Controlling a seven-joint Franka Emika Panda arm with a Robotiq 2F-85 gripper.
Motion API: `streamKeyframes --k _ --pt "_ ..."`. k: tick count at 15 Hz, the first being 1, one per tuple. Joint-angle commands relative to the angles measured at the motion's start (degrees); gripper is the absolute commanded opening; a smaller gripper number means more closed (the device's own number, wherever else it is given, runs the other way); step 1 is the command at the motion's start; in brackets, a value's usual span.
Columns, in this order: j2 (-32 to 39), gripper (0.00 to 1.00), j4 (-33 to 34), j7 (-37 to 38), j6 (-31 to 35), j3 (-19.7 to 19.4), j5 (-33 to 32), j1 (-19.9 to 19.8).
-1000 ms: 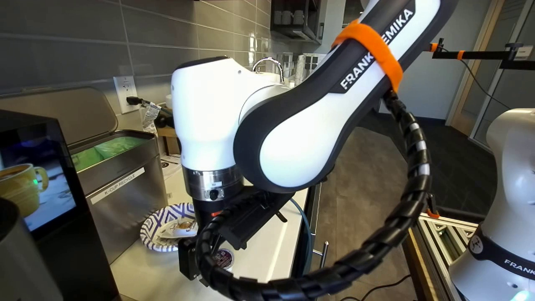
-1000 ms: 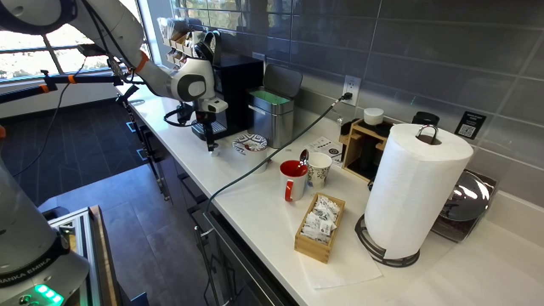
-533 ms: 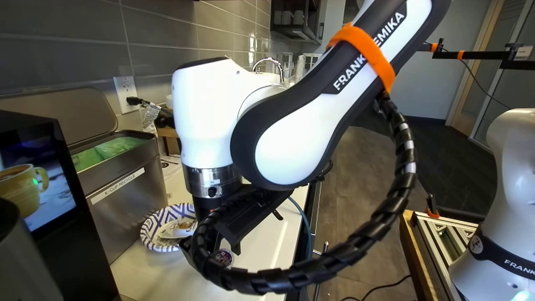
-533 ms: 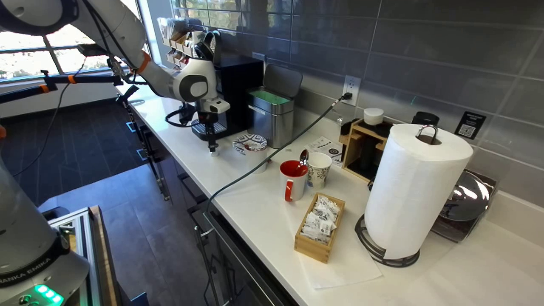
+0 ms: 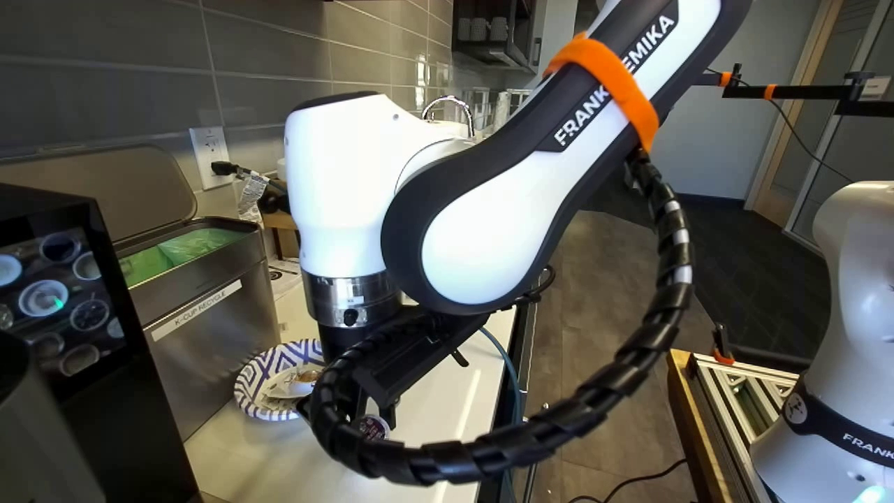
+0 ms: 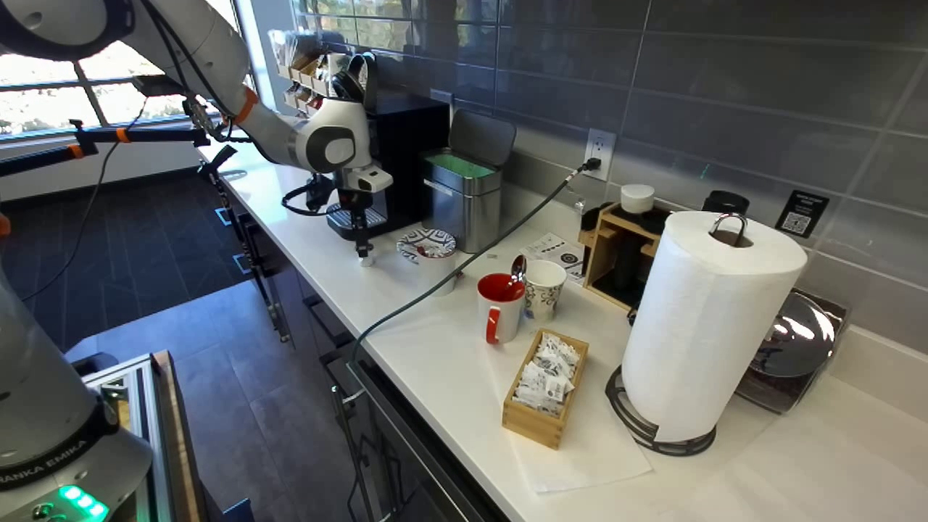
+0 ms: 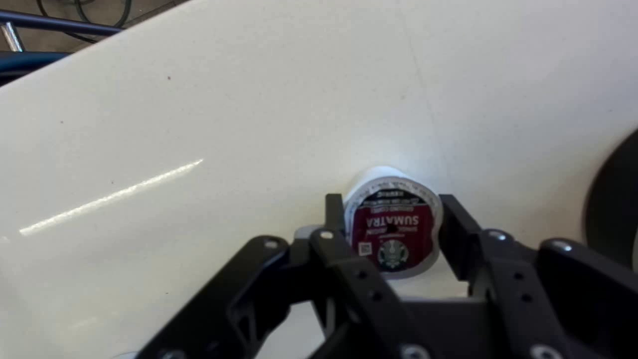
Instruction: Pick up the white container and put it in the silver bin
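The white container (image 7: 394,229) is a small pot with whitish sides and a dark red printed lid. In the wrist view my gripper (image 7: 391,214) is shut on it, one finger pressed against each side. It also shows in both exterior views, as a bit of lid (image 5: 375,427) below the hand and as a pale spot at the fingertips (image 6: 365,260), at counter level. The silver bin (image 5: 216,349) stands by the tiled wall with its lid up and a green liner inside, also seen from across (image 6: 475,217).
A patterned plate (image 5: 253,395) lies between the hand and the bin. Beside the bin stands a black machine with a screen (image 5: 105,398). A cable (image 6: 464,264) crosses the counter past a red-lined mug (image 6: 500,312), a paper cup (image 6: 545,290) and a paper-towel roll (image 6: 714,326).
The fingers have closed in on the white container. My hand has shifted slightly over it during the last second, and the container still sits at about the same spot.
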Motion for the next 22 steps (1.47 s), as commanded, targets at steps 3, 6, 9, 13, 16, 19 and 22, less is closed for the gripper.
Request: streamKeyframes --k 3,6,9,13,16,19,22 --pt "-3.98 0.23 -1.53 -0.03 -2.90 1.04 4.32 -0.70" --pt "-7.54 0.23 -2.93 2.90 -3.89 0.43 3.94 -0.73" --pt "-10.81 0.23 -4.30 5.14 -2.24 0.33 3.78 -1.94" --pt "-13.31 0.23 -3.81 12.98 0.07 -0.13 4.03 -3.83" --pt "-14.62 0.23 -2.15 16.32 1.88 -0.16 4.14 -5.42" --pt "-15.96 0.23 0.22 16.79 2.94 -0.41 -1.59 -6.55" --pt "-17.40 0.23 3.94 15.31 0.62 -0.37 -7.43 -7.66"
